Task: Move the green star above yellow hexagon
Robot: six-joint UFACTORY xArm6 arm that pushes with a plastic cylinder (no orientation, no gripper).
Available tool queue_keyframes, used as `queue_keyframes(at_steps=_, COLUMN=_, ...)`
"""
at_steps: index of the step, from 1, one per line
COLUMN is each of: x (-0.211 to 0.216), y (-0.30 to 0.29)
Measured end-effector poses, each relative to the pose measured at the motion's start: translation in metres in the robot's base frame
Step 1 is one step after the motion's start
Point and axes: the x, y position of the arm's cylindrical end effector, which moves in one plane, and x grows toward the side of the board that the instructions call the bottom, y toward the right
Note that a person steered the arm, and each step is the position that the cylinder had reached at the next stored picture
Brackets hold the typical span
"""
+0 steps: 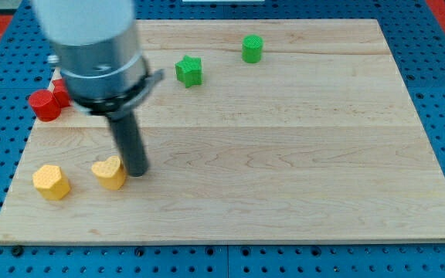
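Note:
The green star (pixel 189 70) lies near the view's top, left of centre, on the wooden board (pixel 284 154). The yellow hexagon (pixel 51 182) sits at the lower left. A yellow heart (pixel 109 173) lies just right of it. My tip (pixel 137 171) rests on the board right beside the yellow heart's right edge, well below the green star. The arm's grey body hides part of the upper left of the board.
A green cylinder (pixel 253 48) stands right of the star near the top edge. A red cylinder (pixel 45 105) and another red block (pixel 60 91), partly hidden by the arm, sit at the left edge. Blue pegboard surrounds the board.

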Motion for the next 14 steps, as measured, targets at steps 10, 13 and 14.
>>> queue_keyframes(at_steps=10, x=-0.132, y=-0.034)
queue_keyframes(at_steps=13, x=-0.091, y=-0.019)
queue_keyframes(at_steps=14, x=-0.081, y=-0.074)
